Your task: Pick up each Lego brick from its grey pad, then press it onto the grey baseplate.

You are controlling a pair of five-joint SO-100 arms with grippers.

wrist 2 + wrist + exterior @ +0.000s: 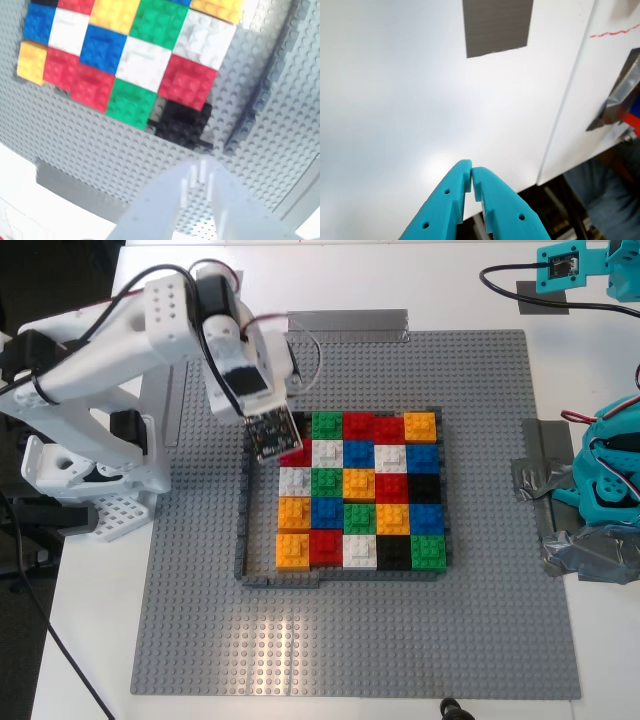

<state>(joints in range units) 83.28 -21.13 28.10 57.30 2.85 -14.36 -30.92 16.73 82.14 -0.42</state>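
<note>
The grey baseplate (480,620) carries a dark-grey frame around a coloured mosaic (360,495) that includes several orange bricks (358,483). No loose orange brick shows. My second gripper (200,170), white, is shut and empty. It hovers over the mosaic's far corner on the exterior view's left (278,438), just above a black brick (182,122) and a red one (187,82). My first gripper (471,172), teal, is shut and empty over the white table, short of a bare grey pad (497,25). That pad shows at the exterior view's top right (543,300), and there the first gripper's jaws are hidden.
The teal arm's base (610,475) is taped down at the exterior view's right with crumpled grey tape (540,485). The white arm's base (80,470) stands at the left. A strip of grey tape lies at the baseplate's far edge. The table edge (555,135) runs close beside my first gripper.
</note>
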